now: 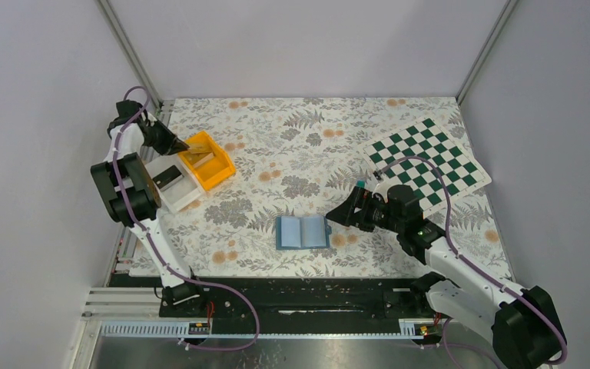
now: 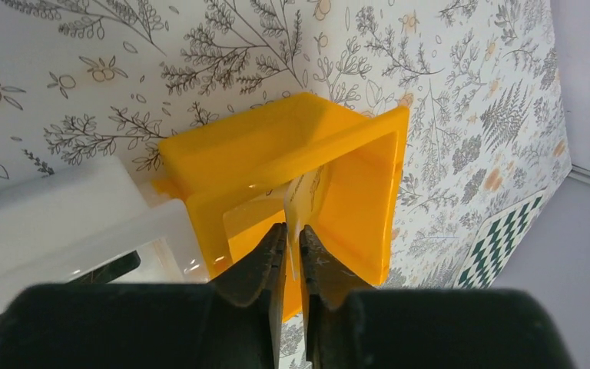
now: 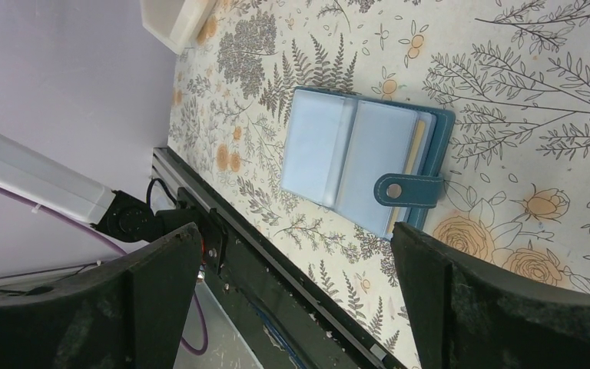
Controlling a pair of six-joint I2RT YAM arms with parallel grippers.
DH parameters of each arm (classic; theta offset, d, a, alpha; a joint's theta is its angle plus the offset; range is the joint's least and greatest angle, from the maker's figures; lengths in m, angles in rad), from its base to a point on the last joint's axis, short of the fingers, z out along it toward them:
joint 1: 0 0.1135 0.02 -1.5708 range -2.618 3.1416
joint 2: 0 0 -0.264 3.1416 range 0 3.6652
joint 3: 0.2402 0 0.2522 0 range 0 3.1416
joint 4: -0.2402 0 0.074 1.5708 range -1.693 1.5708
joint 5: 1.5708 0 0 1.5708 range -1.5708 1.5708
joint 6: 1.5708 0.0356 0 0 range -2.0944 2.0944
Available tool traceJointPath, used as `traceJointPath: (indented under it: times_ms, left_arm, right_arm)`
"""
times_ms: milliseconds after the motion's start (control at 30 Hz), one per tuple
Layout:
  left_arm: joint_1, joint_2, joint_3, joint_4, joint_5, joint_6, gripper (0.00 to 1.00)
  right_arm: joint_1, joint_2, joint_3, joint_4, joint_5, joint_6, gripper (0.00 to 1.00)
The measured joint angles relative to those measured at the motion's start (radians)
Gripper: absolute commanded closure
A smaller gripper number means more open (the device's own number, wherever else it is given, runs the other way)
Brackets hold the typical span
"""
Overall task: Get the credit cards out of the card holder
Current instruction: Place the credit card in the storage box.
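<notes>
- The left gripper (image 2: 292, 234) was narrowed onto a thin pale credit card (image 2: 301, 201), held above the orange bin (image 2: 353, 177).
- The right gripper (image 3: 296, 234) was spread wide, just beside the open card holder (image 3: 353, 150), which lay flat on the floral table (image 3: 507, 69).

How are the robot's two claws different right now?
The left gripper is pinched shut on a thin card over the orange bin; the right gripper is spread wide, holding nothing. The left gripper is far from the card holder; the right gripper points at it from close by. Both are dark.
</notes>
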Motion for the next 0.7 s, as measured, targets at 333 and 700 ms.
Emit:
traceJointPath:
  times_ms: [333, 700]
  left_arm:
    - [-0.014, 0.021, 0.039, 0.014, -0.007, 0.001, 0.68]
    - [-0.018, -0.015, 0.048, 0.015, -0.100, -0.023, 0.52]
  right_arm:
    - [0.000, 0.000, 0.014, -0.001, 0.002, -0.008, 0.01]
    - [0.000, -0.007, 0.014, -0.039, 0.002, -0.008, 0.00]
